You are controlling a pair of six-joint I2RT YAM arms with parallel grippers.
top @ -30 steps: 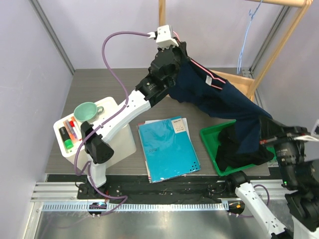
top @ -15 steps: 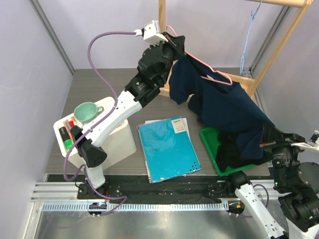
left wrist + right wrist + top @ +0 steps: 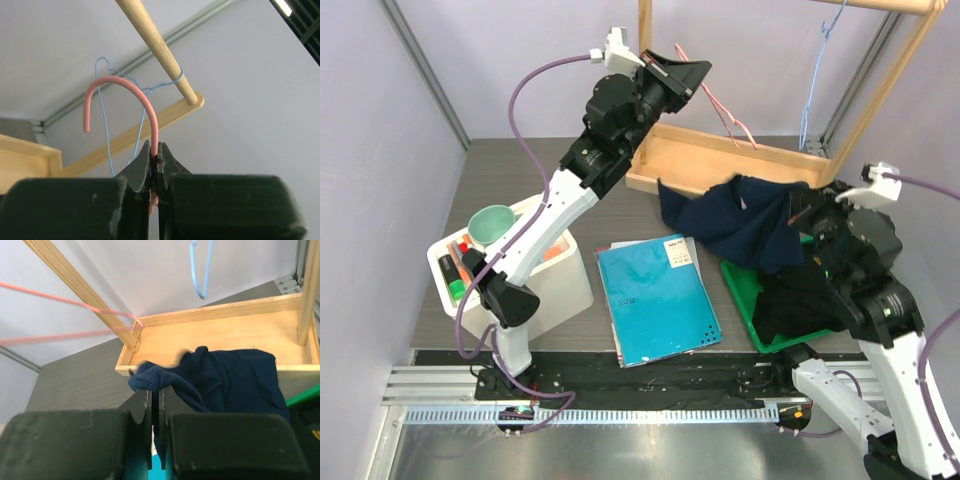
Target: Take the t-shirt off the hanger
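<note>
T-shirt [image 3: 740, 222] now off pink hanger [image 3: 154, 132], over green bin [image 3: 738, 290]; left jaws grip hanger, right jaws T-shirt.

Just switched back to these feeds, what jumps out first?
The left gripper, raised high at the back, clamps a bare pink wire hanger. The right gripper pinches the crumpled navy blue t-shirt, which sags over the front of the wooden rack base and the green plastic tray.

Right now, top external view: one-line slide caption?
Left gripper holds the bare pink hanger aloft; right gripper grips the navy t-shirt, now off it.
</note>
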